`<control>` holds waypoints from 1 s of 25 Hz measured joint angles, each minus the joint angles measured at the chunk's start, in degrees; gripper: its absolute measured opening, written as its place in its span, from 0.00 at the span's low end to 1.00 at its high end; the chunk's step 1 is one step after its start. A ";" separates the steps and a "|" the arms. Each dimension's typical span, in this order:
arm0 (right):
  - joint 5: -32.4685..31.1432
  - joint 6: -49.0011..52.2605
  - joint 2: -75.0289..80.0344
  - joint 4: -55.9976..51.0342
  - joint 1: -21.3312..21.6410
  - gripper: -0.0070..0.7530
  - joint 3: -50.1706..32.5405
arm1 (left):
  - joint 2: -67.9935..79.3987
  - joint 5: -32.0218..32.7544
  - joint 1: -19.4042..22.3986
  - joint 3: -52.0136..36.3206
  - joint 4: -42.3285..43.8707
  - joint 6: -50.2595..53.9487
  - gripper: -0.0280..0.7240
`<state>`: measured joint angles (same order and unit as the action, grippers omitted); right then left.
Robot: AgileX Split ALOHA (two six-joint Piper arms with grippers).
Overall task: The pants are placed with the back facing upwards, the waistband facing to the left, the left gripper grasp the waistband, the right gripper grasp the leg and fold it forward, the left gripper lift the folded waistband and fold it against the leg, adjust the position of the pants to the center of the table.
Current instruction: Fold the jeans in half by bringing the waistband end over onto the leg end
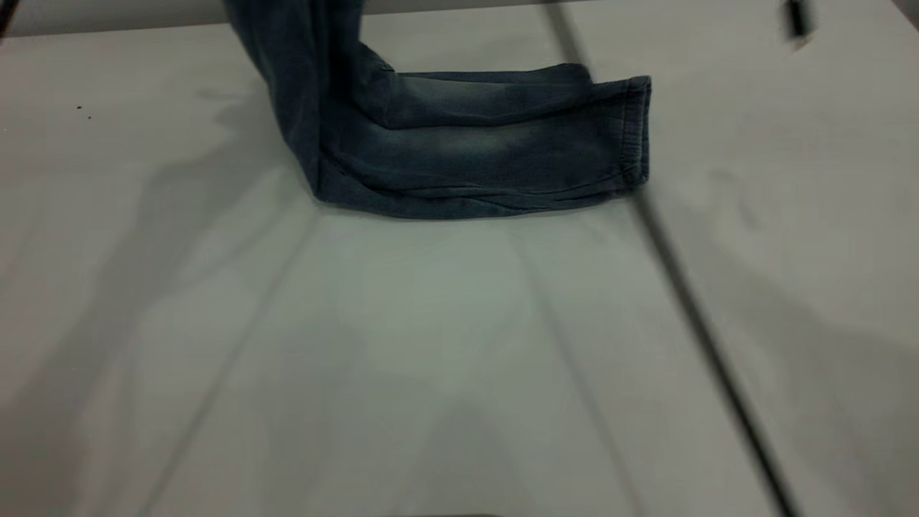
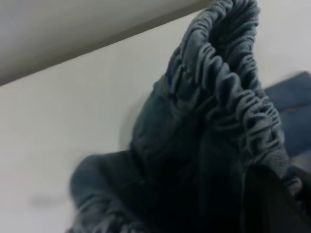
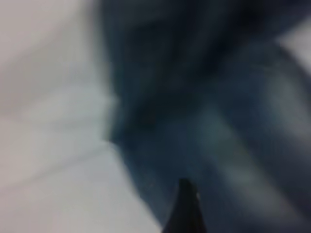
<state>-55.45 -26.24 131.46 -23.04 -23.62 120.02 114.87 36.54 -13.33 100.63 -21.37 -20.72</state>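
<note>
The blue denim pants (image 1: 467,143) lie folded lengthwise at the far middle of the white table (image 1: 431,345). The leg (image 1: 502,147) with its pale patch lies on top, its hems (image 1: 635,129) pointing right. The left part of the pants rises steeply off the table and leaves the exterior view's top edge. In the left wrist view the ruched waistband (image 2: 228,73) hangs bunched from my left gripper (image 2: 272,199), which is shut on it. A dark part of my right gripper (image 3: 189,211) shows over the denim (image 3: 218,121) in the blurred right wrist view.
A dark line (image 1: 689,287) runs diagonally across the table from beside the hems toward the near right. The table's back edge (image 1: 108,29) lies just behind the pants. A small blurred black object (image 1: 795,20) hangs at the far right.
</note>
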 joint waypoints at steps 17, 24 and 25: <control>-6.15 8.66 -20.96 5.04 8.76 0.68 0.93 | 13.22 -14.27 -17.16 0.33 -0.25 -4.67 0.09; -9.40 8.71 -20.96 4.37 8.76 0.68 0.88 | 19.04 -21.88 -20.79 0.33 -0.47 -5.28 0.24; -9.67 8.71 -20.96 4.30 8.76 0.68 0.88 | 19.22 -22.49 -20.93 0.33 -0.60 -6.00 0.30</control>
<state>-65.12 -17.54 110.50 -18.74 -14.86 120.90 134.09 14.05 -34.25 100.96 -21.96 -26.72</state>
